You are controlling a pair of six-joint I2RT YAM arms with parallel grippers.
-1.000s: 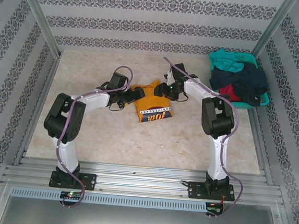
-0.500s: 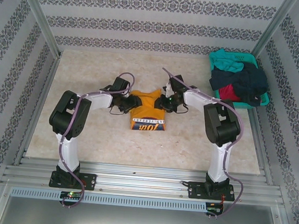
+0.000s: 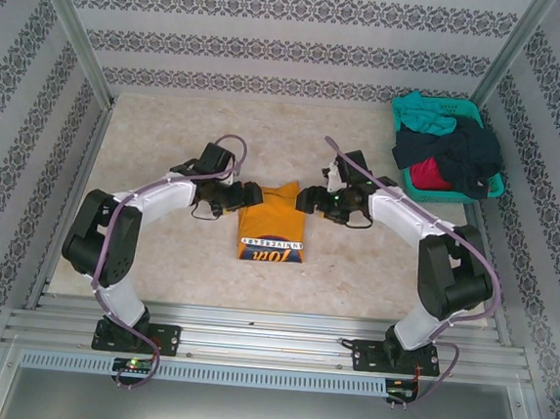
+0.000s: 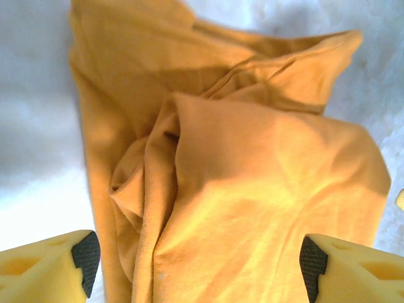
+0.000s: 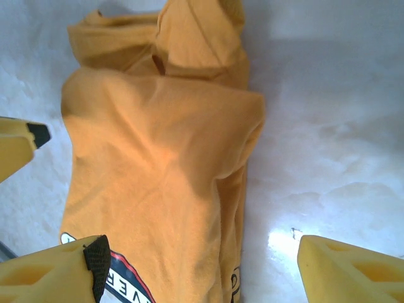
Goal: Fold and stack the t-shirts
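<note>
orange-yellow t-shirt point(image 3: 273, 227) folded at middle of worktop point(image 3: 168, 141), left pincer point(image 3: 247, 197) released at its left edge, right pincer point(image 3: 305, 199) released at right edge (jaws wide), bare worktop around, other t-shirts point(image 3: 457, 151) heaped in basket point(image 3: 499, 184), far-right corner

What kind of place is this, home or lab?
Probably a lab robot cell, not a home: aluminium frame rails, wallpaper-printed panels walling in the table, a teal laundry basket.
</note>
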